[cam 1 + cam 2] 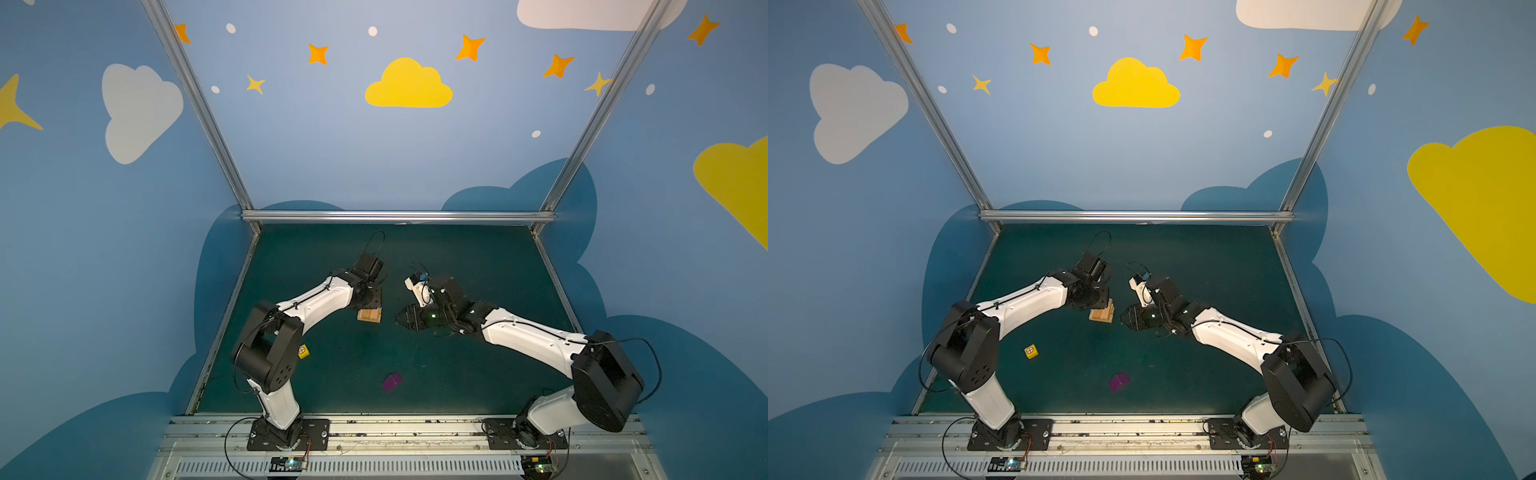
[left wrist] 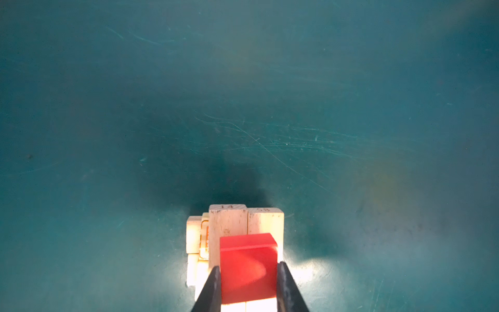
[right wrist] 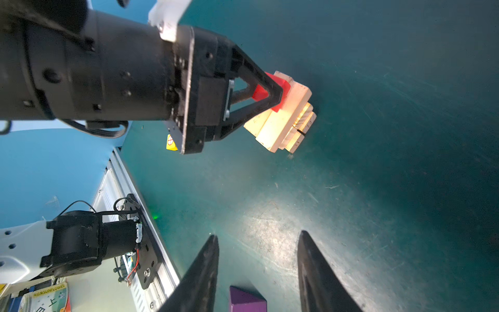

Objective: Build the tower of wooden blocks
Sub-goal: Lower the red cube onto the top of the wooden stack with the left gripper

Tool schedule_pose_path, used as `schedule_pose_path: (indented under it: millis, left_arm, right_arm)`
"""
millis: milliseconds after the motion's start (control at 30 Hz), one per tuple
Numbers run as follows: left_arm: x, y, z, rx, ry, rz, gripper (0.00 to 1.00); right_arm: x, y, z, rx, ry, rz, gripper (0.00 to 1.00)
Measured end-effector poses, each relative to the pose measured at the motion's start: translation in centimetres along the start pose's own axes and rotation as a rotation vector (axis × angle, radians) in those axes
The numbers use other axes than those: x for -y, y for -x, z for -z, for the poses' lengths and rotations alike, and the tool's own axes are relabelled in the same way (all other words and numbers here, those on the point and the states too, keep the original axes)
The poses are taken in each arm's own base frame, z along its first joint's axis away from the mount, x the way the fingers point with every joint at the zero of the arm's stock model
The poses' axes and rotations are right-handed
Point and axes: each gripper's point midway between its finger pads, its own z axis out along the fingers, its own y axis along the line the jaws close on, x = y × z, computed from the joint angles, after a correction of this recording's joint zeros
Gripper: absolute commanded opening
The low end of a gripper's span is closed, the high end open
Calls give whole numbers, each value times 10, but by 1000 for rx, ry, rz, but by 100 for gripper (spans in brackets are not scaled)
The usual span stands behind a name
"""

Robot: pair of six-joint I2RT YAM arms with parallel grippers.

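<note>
clamps the red cube [image 2: 247, 259] in the left gripper [image 2: 248, 266], shut on two opposite faces, over the tower [image 1: 1101, 312] in the middle of the mat [image 1: 457, 374]. looks seated on the top planks [image 2: 228, 224], though contact hard to confirm; probably gripped straight down so as to release without nudging the stack. shows those top planks lying flat, long axis along the fingers' line, numbered ends pointing away from the left wrist. holds the right gripper [image 3: 259, 234] open and empty beside the tower, the purple cube [image 3: 247, 299] likely lined up as next. spots the yellow cube [image 1: 1031, 351] well apart.
</note>
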Motion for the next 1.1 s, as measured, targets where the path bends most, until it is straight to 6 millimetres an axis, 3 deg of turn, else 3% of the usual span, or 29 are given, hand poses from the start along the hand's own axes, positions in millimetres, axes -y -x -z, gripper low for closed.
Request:
schedule_pose_path:
  millis: [633,1100]
  left_arm:
    - [1,-1,-6,-20,-3,-5,9]
    - [3,2,-8,-21,-2,-19,17]
  right_arm:
    - [-1,1,-3,-8,4,1,44]
    - [-2,-1,-4,-15,4,3,44]
